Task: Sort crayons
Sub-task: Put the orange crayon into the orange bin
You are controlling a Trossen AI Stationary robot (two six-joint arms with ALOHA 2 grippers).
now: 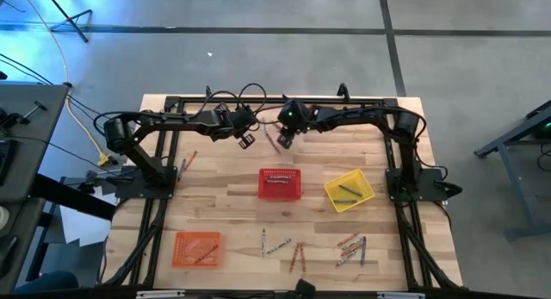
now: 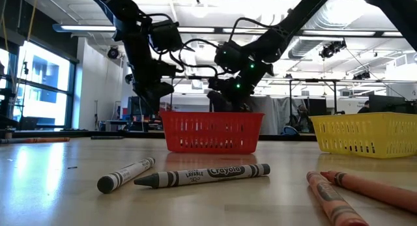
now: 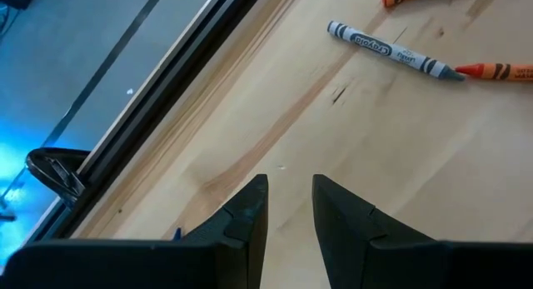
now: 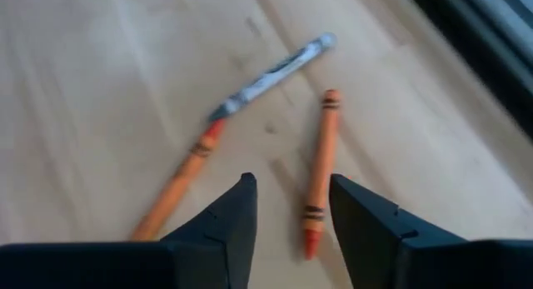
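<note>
Three crayons lie on the table's far middle: a grey crayon (image 4: 271,72) and two orange crayons (image 4: 321,168), (image 4: 175,189). My right gripper (image 4: 290,207) hovers open over them. The lower end of one orange crayon shows between its fingertips, lying flat on the wood, untouched. My left gripper (image 3: 290,207) stands open just left of them (image 1: 245,141) above bare wood, with the grey crayon (image 3: 391,52) and an orange tip (image 3: 500,71) ahead of it. More crayons (image 1: 349,247) are scattered near the front edge.
A red basket (image 1: 281,183) stands mid-table, a yellow basket (image 1: 349,190) to its right, an orange basket (image 1: 197,248) at the near left. Loose crayons (image 2: 202,176) lie close to the front edge. The black frame rail (image 1: 258,101) runs along the far edge.
</note>
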